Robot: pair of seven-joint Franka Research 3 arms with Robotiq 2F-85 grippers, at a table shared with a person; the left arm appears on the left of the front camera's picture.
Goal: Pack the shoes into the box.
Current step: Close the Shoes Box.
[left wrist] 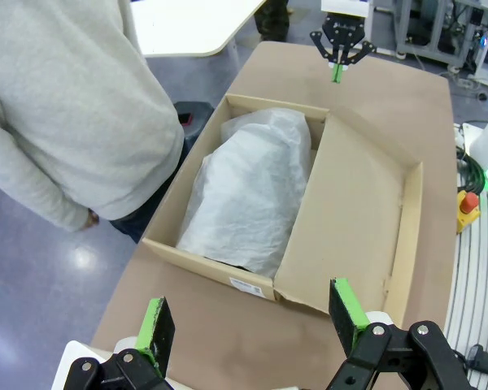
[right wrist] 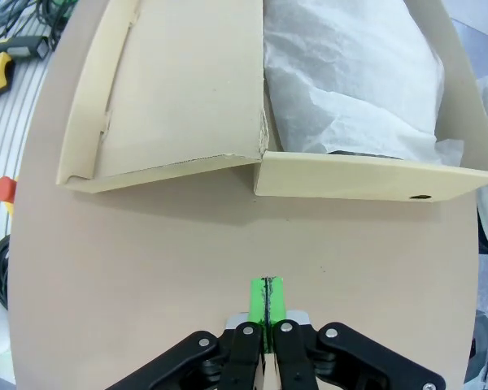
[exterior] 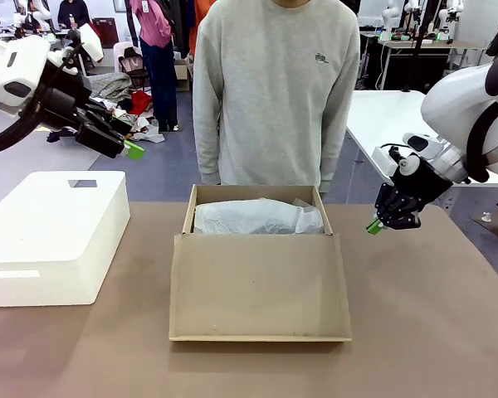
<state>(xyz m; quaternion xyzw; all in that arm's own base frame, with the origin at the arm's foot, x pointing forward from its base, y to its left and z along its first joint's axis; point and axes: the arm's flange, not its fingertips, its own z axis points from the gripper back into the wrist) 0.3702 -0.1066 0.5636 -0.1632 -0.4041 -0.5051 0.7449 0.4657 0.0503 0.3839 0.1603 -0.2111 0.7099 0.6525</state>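
The tan cardboard box (exterior: 257, 286) sits mid-table with its flap lid (exterior: 261, 290) lying open toward me. Crumpled white tissue paper (exterior: 257, 217) fills the tray and hides the shoes; only a dark sliver (right wrist: 366, 152) shows under its edge. My left gripper (exterior: 129, 149) hovers open, high above the table's left side, its green pads (left wrist: 156, 329) wide apart with nothing between them. My right gripper (exterior: 373, 225) hangs shut just right of the box's far corner, pads pressed together (right wrist: 267, 299) over bare table, holding nothing.
A white storage bin (exterior: 54, 236) stands on the left of the table. A person in a grey sweatshirt (exterior: 274, 91) stands at the far edge behind the box, arms down. A white table (exterior: 390, 116) is behind at right.
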